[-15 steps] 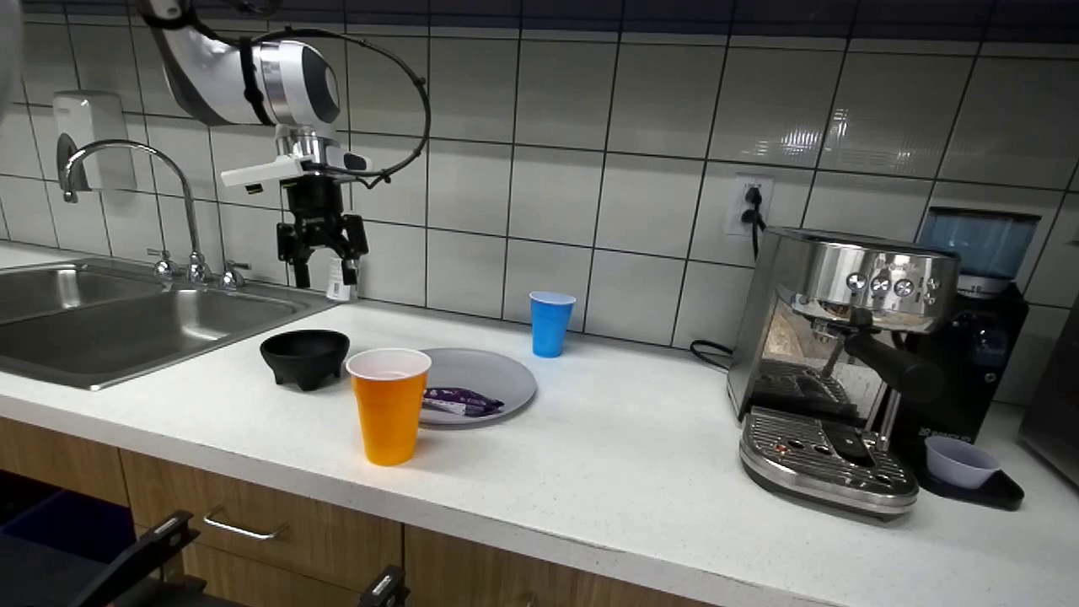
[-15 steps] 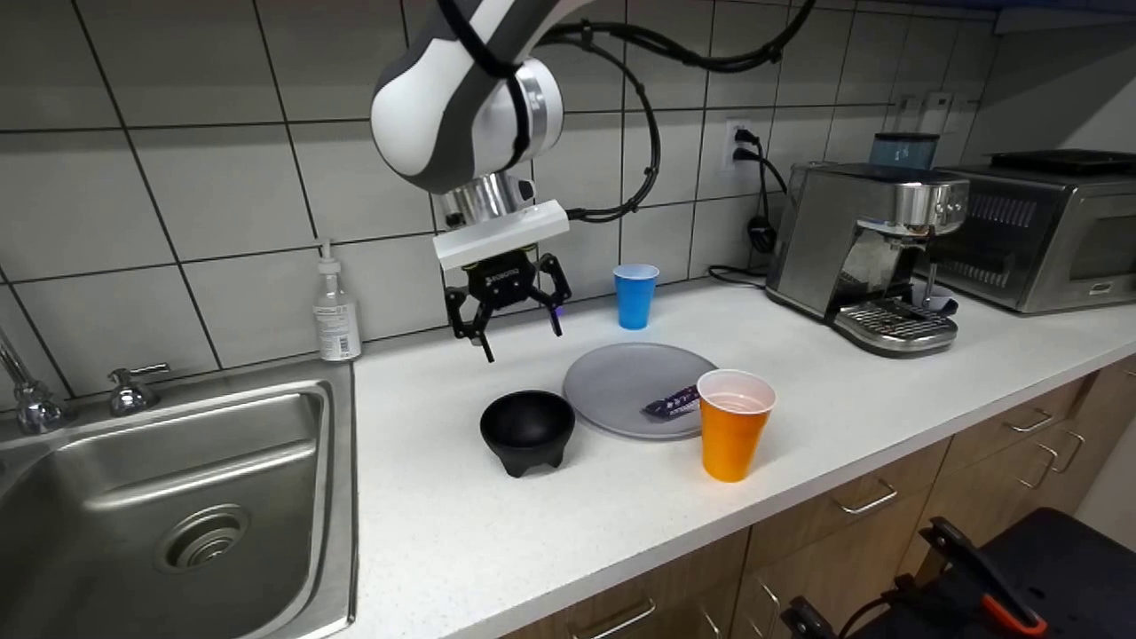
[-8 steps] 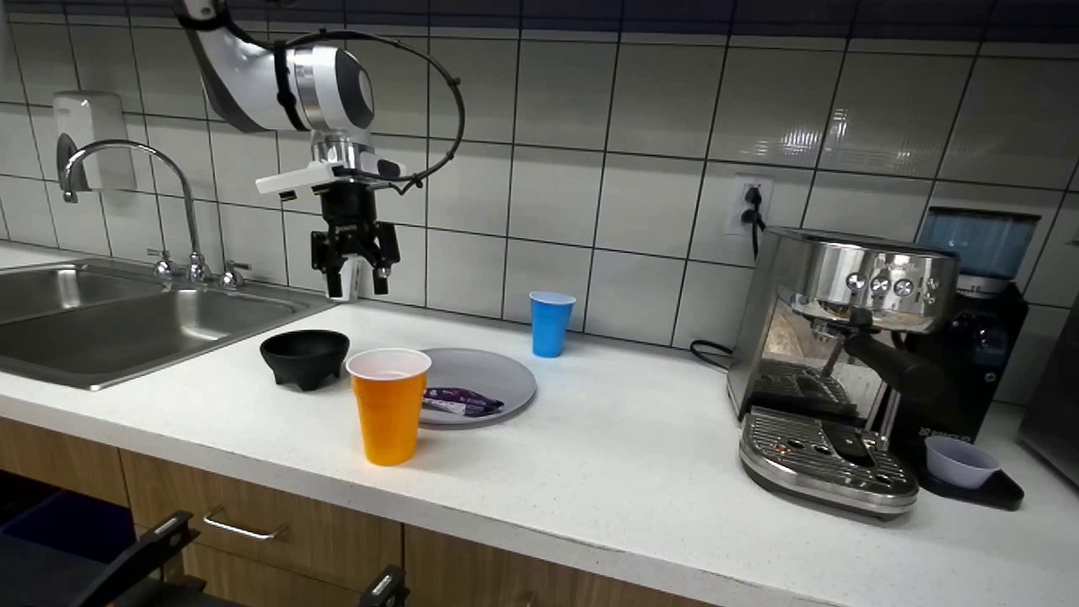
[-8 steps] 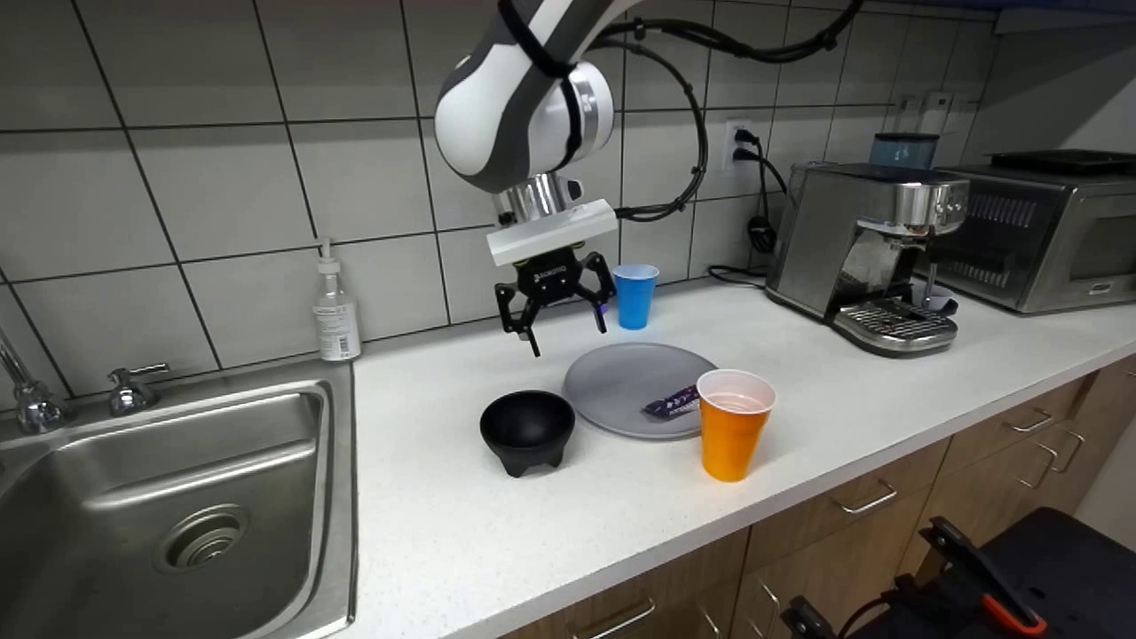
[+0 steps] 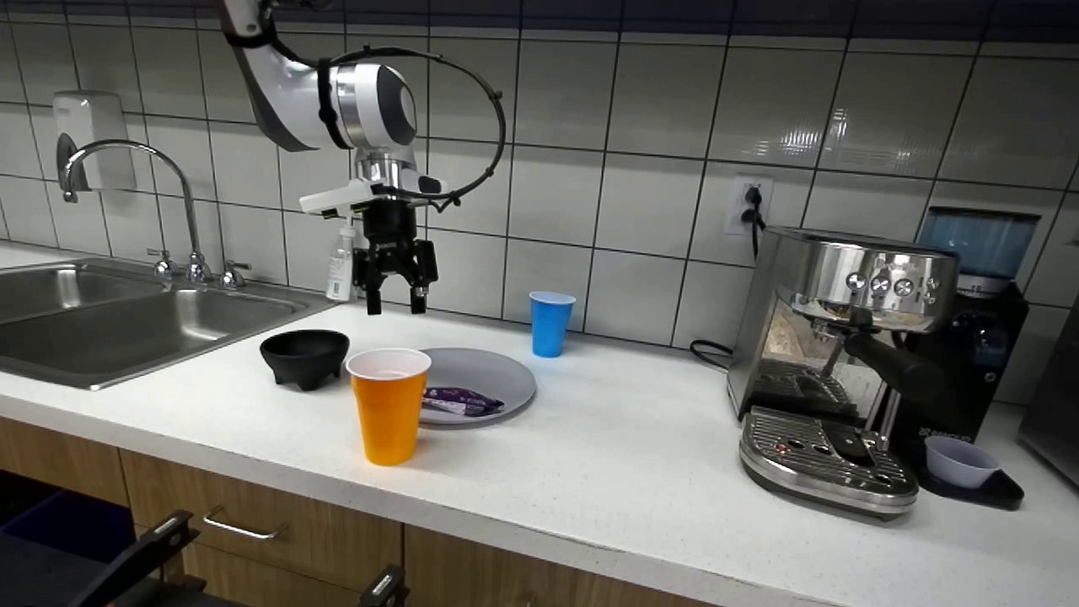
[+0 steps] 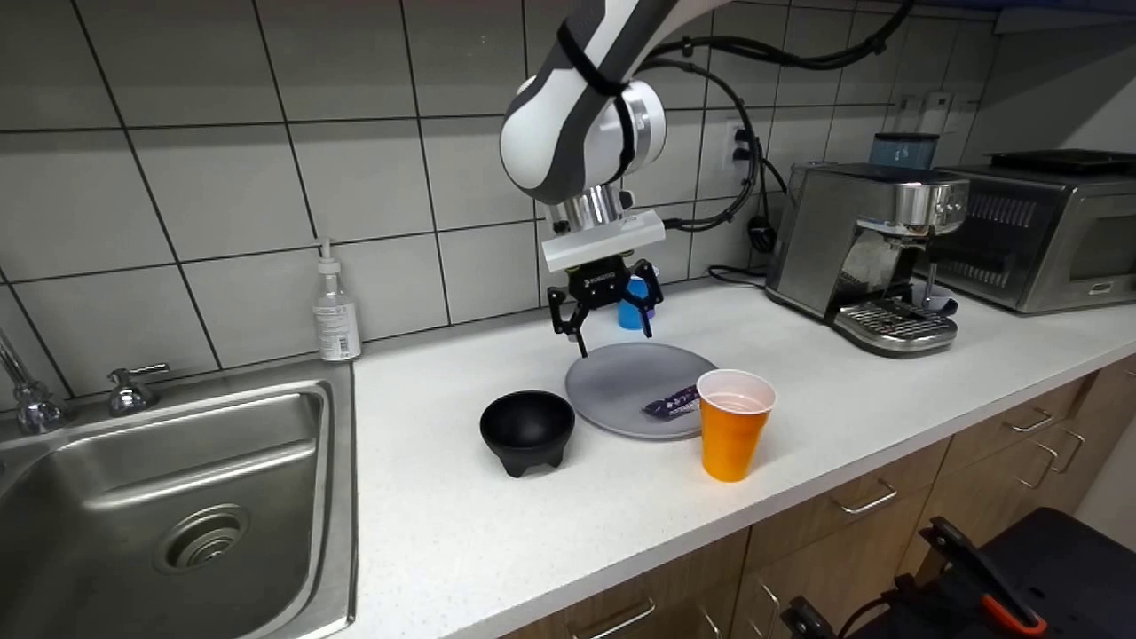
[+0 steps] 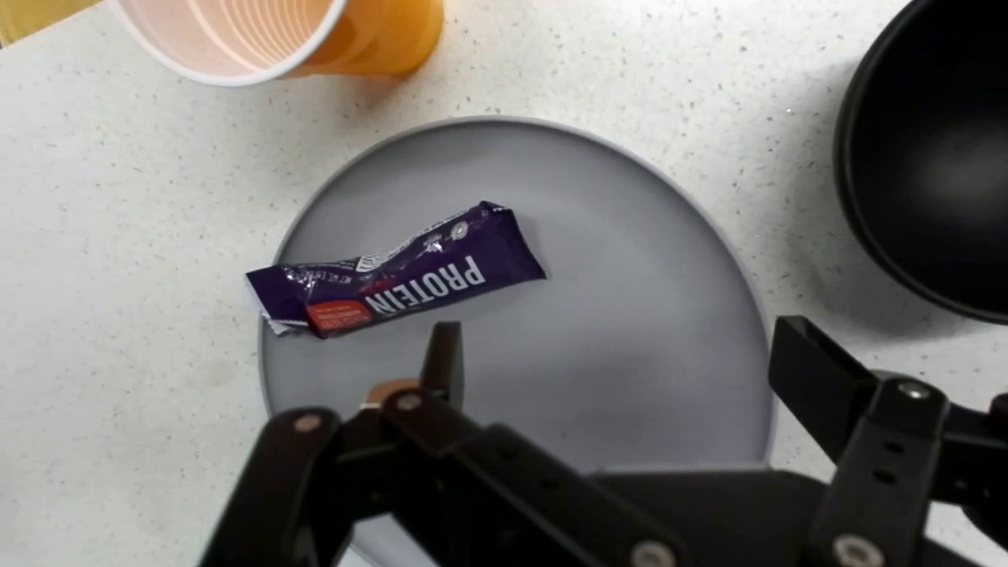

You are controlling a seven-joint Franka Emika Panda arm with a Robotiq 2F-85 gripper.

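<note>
My gripper [image 7: 619, 346] hangs open above the grey plate [image 7: 630, 260], its jaws wide apart and nothing between them. On that plate lies a purple protein bar wrapper [image 7: 425, 272], ahead of the left finger in the wrist view and apart from it. An orange cup [image 6: 733, 435] stands upright by the plate's front edge. The black footed bowl [image 6: 527, 430] is beside the plate on the sink side. Farther back is a blue cup [image 5: 551, 324]; in an exterior view the gripper [image 6: 615, 344] partly covers it. The orange cup hides part of the plate in both exterior views.
A steel sink [image 6: 333, 497] with a faucet [image 5: 192, 211] borders the white counter [image 5: 624, 472]. A soap bottle [image 6: 336, 311] stands at its back corner. At the far end are an espresso machine [image 5: 843, 278], a grinder [image 5: 969, 337] and an oven [image 6: 1047, 235].
The arm has moved away from the sink and soap bottle, over the plate, ending slightly lower. Its jaws have stayed open. Cups, bowl, plate and wrapper have not moved.
</note>
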